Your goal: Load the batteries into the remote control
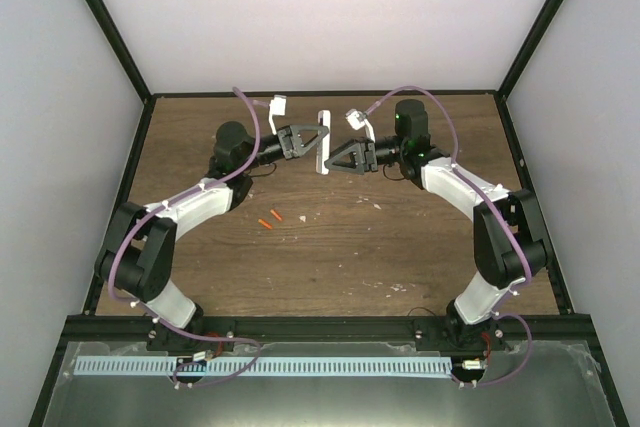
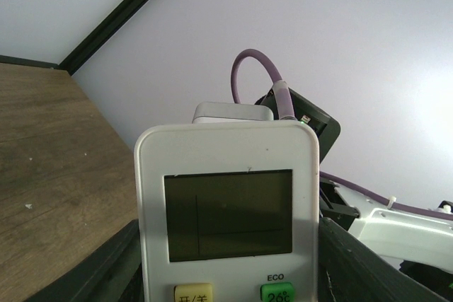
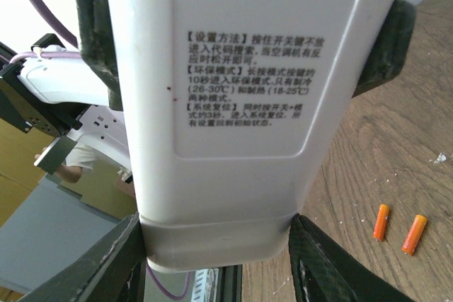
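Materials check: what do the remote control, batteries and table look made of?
The remote control looks like moulded plastic: smooth white shell, slight sheen, printed label. The batteries: orange-red wrap, faintly glossy; core not visible. The table: wood or wood-look laminate, matte brown grain.

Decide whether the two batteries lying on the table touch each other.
Apart. The right wrist view shows a clear gap between one battery and the other battery.

Overhead view plus two wrist close-ups.
The top camera looks down from above and behind the robot over the whole table (image 1: 400,247). The left wrist camera sits very near the remote control (image 2: 226,210), facing its display; the right wrist camera faces its printed back, equally near. Top and right wrist views share the batteries (image 1: 276,216).
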Motion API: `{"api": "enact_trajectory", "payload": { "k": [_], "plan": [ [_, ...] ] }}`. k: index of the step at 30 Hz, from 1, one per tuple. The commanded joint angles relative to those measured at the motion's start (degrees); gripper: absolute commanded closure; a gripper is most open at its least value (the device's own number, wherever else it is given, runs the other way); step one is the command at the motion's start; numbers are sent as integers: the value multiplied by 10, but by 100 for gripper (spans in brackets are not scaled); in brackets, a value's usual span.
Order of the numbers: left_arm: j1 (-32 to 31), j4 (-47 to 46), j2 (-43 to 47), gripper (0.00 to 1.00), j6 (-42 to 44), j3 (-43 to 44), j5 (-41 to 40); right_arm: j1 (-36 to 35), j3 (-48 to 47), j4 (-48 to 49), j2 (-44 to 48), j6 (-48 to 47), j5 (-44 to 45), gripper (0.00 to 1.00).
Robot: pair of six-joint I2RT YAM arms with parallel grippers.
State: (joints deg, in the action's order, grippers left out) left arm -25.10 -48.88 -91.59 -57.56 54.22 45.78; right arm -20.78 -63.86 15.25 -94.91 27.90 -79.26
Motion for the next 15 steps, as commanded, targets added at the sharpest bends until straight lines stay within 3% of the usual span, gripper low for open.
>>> {"api": "enact_trajectory", "payload": {
  "k": [1, 7, 10, 15],
  "plan": [
    [-1, -38, -4, 79, -13, 13, 5, -13, -10, 4, -4, -15, -21, 53],
    [-1, -38, -3, 79, -14, 15, 4, -14, -18, 3, -10, -16, -11, 36],
    [-1, -38, -2, 79, -14, 15, 3, -15, -24, 4, -17, -17, -12, 36],
    [-1, -37, -1, 79, -15, 14, 3, -15, -25, 4, -14, -21, -17, 43]
  ]
}}
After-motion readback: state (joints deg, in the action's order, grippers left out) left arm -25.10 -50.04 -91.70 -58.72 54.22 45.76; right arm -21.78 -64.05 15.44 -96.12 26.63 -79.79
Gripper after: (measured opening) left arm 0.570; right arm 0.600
